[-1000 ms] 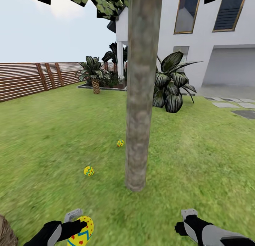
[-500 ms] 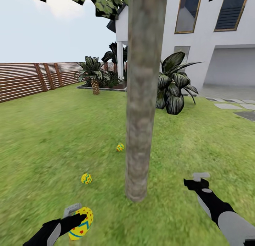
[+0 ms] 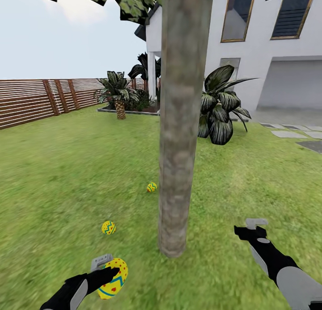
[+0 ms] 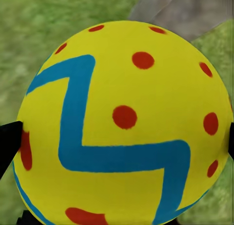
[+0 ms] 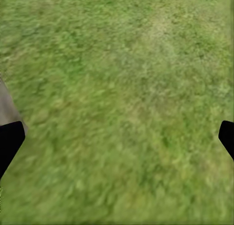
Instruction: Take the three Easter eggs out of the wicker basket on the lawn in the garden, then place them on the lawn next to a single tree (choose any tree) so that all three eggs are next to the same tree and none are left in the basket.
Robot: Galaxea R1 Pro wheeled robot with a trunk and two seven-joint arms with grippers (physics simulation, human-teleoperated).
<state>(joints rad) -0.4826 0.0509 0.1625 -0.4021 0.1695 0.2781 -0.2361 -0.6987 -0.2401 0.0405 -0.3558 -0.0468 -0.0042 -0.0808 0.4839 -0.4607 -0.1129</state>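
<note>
**Third egg carried in toward the trunk; two eggs already down**

Change since a second ago: the left fingers [image 3: 108, 271] sit further forward in the head view and closer to the base of the tree [image 3: 179, 122]. They were at the frame's bottom edge; now the whole egg [image 3: 113, 284] is visible above the grass. The right arm has swung out and forward over the same interval. Its fingers [image 3: 255, 224] now hang over bare lawn [image 3: 250, 180] on the far side of the trunk from the egg.

Left fingers: closed on the egg, one dark tip on each side of it in the left wrist view, where the egg [image 4: 124, 125] takes up most of the picture. Grass and a strip of grey trunk show beyond it.

Right fingers: spread wide, holding nothing. The right wrist view shows only grass between the two tips [image 5: 10, 140].

Other two eggs: both on the grass ahead of the left fingers. The nearer egg [image 3: 108, 227] lies a little way out from the trunk; the further egg [image 3: 152, 187] lies just beside it.

Judgement: the carry is nearly finished. What remains is to lower the held egg to the lawn near the trunk and release it. Risk: it may roll once released.
</note>
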